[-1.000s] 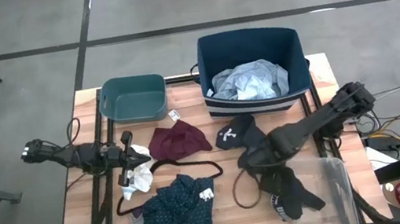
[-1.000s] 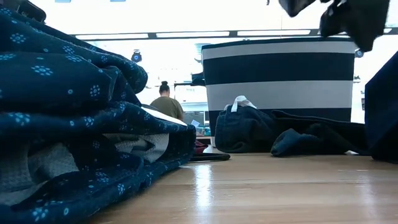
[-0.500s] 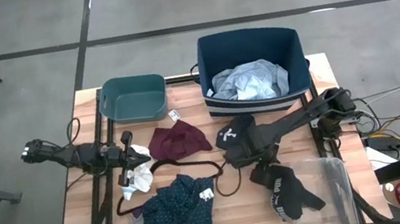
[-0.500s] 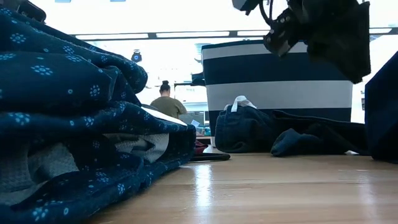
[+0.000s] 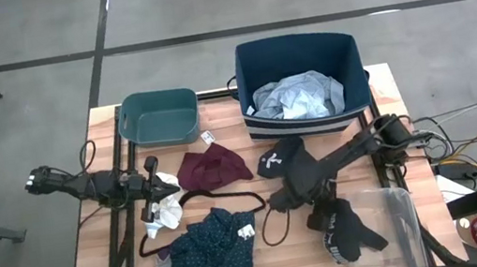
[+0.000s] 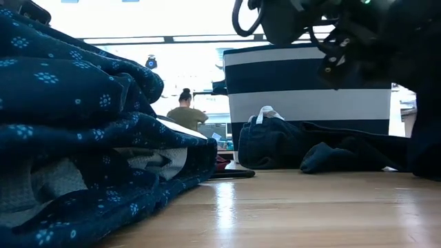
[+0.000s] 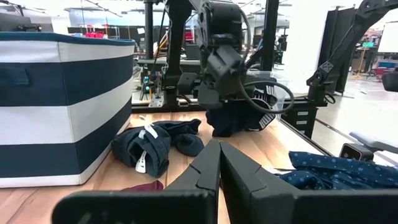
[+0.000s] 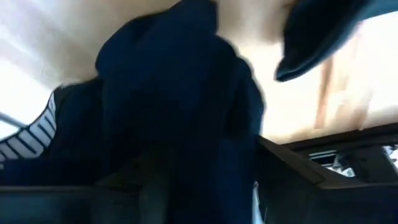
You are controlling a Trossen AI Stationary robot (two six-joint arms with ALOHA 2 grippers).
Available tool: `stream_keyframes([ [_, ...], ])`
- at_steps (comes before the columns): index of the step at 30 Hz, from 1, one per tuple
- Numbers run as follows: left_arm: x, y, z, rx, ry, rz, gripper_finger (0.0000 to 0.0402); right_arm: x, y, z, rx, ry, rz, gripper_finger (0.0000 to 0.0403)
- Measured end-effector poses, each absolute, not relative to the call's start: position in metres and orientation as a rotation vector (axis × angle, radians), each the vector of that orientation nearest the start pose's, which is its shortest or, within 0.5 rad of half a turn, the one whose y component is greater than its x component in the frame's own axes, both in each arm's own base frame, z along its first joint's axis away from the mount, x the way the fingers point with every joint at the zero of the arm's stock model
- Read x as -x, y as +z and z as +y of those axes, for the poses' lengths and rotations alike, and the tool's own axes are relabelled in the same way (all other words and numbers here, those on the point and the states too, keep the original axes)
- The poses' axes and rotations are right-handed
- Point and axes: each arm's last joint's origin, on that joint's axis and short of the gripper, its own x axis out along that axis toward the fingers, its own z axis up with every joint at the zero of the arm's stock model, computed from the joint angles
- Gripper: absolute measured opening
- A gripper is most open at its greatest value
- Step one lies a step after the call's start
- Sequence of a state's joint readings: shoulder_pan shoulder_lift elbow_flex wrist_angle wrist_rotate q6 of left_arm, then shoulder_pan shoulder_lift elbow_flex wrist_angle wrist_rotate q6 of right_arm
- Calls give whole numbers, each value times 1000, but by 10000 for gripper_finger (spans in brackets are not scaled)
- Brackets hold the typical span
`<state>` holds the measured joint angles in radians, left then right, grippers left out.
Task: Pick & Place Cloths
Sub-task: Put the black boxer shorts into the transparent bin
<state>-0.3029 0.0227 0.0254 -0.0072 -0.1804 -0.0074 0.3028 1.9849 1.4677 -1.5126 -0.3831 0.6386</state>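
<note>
Right claw lowering onto a black garment; sorting about one piece in.

The right claw (image 5: pixel 286 188) hangs above the surface mid-table, still part open and closing over a black piece (image 8: pixel 180 118) that lies beneath it. Beyond it stands the striped navy bin (image 5: pixel 297 49), holding the pale grey-blue shirt (image 5: pixel 297 96), the only garment placed. Left to move: the maroon piece (image 5: pixel 213 167) and navy patterned top (image 5: pixel 208 256) to its far side, more black pieces (image 5: pixel 347 236) just behind it. The left claw (image 7: pixel 219 163) waits with fingers pressed together, empty, beside small white socks (image 5: pixel 167 210). The teal tub (image 5: pixel 159 117) has nothing in it.
</note>
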Motion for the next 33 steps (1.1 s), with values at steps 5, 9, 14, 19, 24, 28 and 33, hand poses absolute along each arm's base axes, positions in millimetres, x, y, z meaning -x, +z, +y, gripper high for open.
stream_keyframes([
  [5, -94, 170, -24, 6, -122, 5, 14, -307, 191, 114, -433, -214, 2128, 70],
  [9, -94, 170, -24, 6, -122, 6, 14, -304, 199, 115, -448, -221, 2104, 18],
  [14, -94, 170, -24, 6, -122, 6, 14, -298, 223, 114, -491, -252, 2058, 10],
  [19, -94, 170, -24, 6, -122, 7, 14, -286, 262, 115, -527, -251, 1949, 9],
  [24, -95, 169, -24, 5, -122, 9, 14, -265, 308, 112, -568, -290, 1766, 9],
  [28, -95, 169, -24, 5, -122, 10, 14, -236, 339, 112, -599, -310, 1632, 9],
  [33, -95, 169, -24, 5, -122, 11, 14, -195, 368, 113, -654, -314, 1500, 8],
])
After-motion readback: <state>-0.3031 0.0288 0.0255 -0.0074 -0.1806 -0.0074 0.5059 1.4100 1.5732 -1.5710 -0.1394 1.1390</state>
